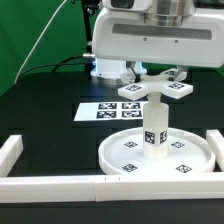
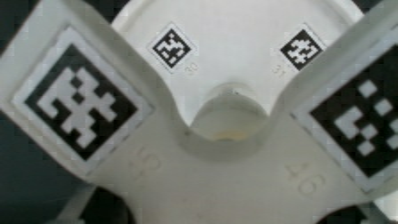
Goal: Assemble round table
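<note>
Held in the pincer (image 1: 154, 74), the cross-shaped foot (image 1: 155, 93) is right over the leg (image 1: 155, 128), upright on the disc (image 1: 108, 160). Likely light, stiff, slick plastic; take 1 arm. Pincer's spread: cannot tell.

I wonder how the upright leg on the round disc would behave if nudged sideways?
The leg looks like rigid plastic, probably stiff. It may tip, unless already fastened to the disc.

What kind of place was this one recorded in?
Likely a robotics lab bench: black table edged by white bars, a green backdrop, and a marker board of printed tags.
</note>
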{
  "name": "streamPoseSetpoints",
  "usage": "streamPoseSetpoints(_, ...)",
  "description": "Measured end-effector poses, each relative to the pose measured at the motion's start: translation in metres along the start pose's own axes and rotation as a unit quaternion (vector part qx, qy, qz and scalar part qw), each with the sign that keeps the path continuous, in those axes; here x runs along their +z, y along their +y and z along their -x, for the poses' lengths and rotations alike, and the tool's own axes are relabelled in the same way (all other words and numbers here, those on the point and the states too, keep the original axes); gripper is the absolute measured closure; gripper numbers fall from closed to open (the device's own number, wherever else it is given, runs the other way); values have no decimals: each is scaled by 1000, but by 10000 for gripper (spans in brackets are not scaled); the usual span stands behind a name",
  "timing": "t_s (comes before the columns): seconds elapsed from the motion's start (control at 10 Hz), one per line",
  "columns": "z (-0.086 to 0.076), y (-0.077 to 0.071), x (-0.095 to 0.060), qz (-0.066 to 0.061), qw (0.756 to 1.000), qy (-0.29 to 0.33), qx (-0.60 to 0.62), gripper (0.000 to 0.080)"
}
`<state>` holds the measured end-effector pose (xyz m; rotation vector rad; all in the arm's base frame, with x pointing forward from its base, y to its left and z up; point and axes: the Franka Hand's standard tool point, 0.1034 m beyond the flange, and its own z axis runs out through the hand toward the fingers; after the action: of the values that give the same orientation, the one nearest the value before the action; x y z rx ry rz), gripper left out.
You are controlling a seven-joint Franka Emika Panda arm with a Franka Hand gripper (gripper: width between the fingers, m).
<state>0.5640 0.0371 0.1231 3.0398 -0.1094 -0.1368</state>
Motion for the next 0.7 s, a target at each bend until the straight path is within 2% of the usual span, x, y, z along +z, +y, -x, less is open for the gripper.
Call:
streamPoseSetpoints(0.2,-1,-6,7,0,1000,5,-4,350)
streamPoseSetpoints(0.5,-3,-4,12,1,1000,8,-4,350)
streamPoseSetpoints(0.7,-1,-5,23,1,1000,13,-5,350)
